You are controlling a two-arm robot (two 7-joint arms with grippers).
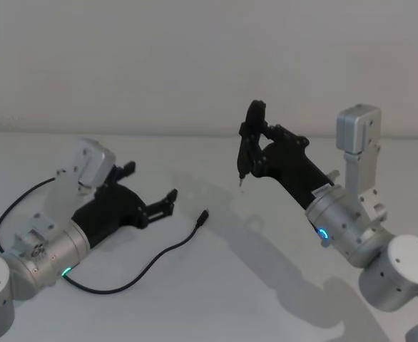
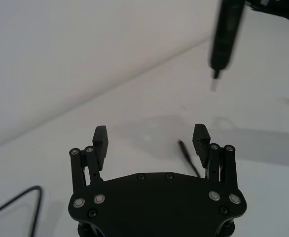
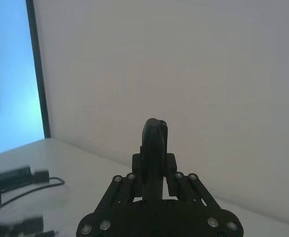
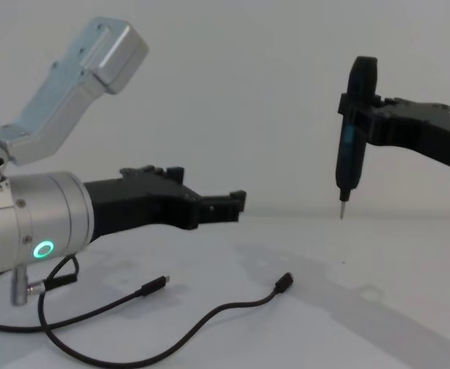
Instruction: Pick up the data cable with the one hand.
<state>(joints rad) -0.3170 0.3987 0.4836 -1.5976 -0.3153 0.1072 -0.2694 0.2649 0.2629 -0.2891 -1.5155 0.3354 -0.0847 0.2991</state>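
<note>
The data cable [image 1: 159, 255] lies on the white table [image 1: 216, 299], a thin black cord curving from a small plug [image 1: 204, 216] back toward my left wrist. My left gripper [image 1: 150, 184] hovers just left of that plug, open, with nothing between its fingers. In the left wrist view the plug [image 2: 184, 148] lies on the table beyond the one finger [image 2: 201, 137] of my open left gripper [image 2: 151, 136]. From the chest the cable [image 4: 210, 315] lies below and in front of the left gripper [image 4: 206, 188], apart from it.
My right gripper [image 1: 252, 153] is raised at the right, shut on a slim pen-like tool [image 4: 353, 131] whose metal tip [image 4: 342, 209] points down above the table. A second plug [image 4: 160, 283] lies near the left arm. A pale wall stands behind.
</note>
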